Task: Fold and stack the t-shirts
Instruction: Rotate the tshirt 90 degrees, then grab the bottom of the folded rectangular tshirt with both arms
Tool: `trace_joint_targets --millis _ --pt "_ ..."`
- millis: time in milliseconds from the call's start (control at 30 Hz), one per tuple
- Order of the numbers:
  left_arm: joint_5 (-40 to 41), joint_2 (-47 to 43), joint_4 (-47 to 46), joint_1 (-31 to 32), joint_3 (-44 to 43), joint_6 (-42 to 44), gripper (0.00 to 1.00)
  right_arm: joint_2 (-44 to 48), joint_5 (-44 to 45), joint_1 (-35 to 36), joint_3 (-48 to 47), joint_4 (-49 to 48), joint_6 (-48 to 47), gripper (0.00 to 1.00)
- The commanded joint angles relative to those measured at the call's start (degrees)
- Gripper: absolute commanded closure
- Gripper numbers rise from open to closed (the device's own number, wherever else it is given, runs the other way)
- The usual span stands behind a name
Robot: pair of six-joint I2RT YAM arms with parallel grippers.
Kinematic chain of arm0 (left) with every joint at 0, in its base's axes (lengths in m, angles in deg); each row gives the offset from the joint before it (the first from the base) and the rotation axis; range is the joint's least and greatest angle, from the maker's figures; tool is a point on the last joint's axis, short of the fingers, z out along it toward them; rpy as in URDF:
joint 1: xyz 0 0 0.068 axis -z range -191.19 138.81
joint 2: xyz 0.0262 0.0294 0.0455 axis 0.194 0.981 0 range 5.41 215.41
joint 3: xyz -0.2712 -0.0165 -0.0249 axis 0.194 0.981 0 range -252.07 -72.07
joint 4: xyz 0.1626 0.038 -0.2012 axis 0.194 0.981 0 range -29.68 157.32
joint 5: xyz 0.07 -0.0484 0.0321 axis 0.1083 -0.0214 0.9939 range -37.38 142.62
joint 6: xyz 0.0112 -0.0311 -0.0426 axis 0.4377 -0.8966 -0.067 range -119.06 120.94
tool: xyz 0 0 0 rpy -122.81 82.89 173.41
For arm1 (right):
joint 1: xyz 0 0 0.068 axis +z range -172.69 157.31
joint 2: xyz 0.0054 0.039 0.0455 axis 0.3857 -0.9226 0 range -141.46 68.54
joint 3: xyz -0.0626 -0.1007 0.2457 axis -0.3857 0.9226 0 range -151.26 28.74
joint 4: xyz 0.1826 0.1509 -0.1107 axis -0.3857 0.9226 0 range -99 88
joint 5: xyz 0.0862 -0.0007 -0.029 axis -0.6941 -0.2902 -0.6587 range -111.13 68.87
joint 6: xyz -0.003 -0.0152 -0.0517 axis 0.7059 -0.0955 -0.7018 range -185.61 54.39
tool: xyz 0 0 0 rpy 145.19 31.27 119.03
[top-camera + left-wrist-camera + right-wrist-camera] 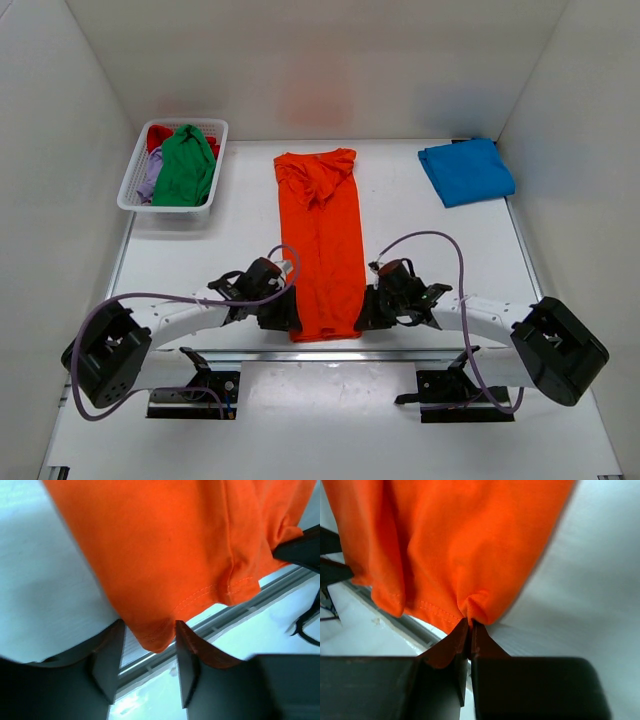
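Note:
The orange t-shirt (322,240) lies in a long narrow strip down the middle of the table, collar end far, hem near. My left gripper (290,318) is at its near-left hem corner. In the left wrist view the gripper (149,625) stands open, and the corner of the orange t-shirt (175,545) hangs between the jaws with a gap on each side. My right gripper (362,315) is at the near-right corner. The right wrist view shows that gripper (470,625) shut on a pinch of the orange hem (455,540). A blue t-shirt (465,172) lies folded at the far right.
A white lattice basket (130,188) at the far left holds a green t-shirt (185,168), a red one (158,135) and a lilac one (150,180). White walls close in the table on three sides. The table's metal front rail (320,352) runs just in front of the hem.

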Motion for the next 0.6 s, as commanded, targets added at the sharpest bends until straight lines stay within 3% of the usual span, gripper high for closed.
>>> trace_joint_targets --millis 0,33,67,167,400,567 --pt "0.35 -2.20 -0.60 0.04 1.96 -0.49 0.47 0.60 0.03 2.14 0.56 -0.11 2.73 1.00" --pt "0.00 -2.20 -0.42 -0.05 2.05 -0.40 0.56 0.51 -0.32 3.18 0.30 -0.46 3.08 1.00" --pt "0.00 -1.94 -0.16 0.21 2.14 -0.22 0.72 0.42 -0.41 4.15 0.56 0.06 3.35 1.00" --pt "-0.79 -2.28 0.02 0.30 3.11 -0.31 1.00 0.24 -0.33 6.00 0.03 0.33 4.40 1.00" --pt "-2.11 -6.32 0.36 -0.75 6.45 -0.49 1.00 3.23 -1.90 5.31 2.05 1.64 4.76 1.00" --pt "-3.95 -7.12 3.00 -5.13 0.83 1.97 1.00 4.99 -4.71 0.39 -3.11 6.12 0.72 1.00"
